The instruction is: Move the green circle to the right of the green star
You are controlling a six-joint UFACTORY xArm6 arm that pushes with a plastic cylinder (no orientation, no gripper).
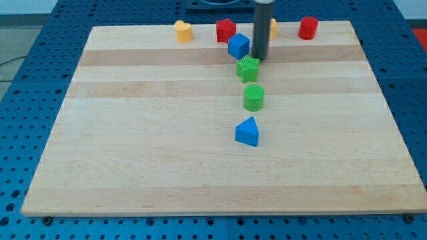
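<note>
The green circle [253, 97] stands near the board's middle, just below the green star [247, 69]. The two are close, with a small gap between them. My tip [258, 59] is at the star's upper right edge, touching or almost touching it. The tip stands to the right of a blue cube [238, 45]. The rod rises from the tip to the view's top.
A blue triangle [247, 132] lies below the green circle. Along the board's top edge stand a yellow heart [183, 31], a red star [225, 29], a red cylinder [307, 28] and a yellow block [272, 29] partly hidden behind the rod. The wooden board [133, 133] lies on a blue perforated table.
</note>
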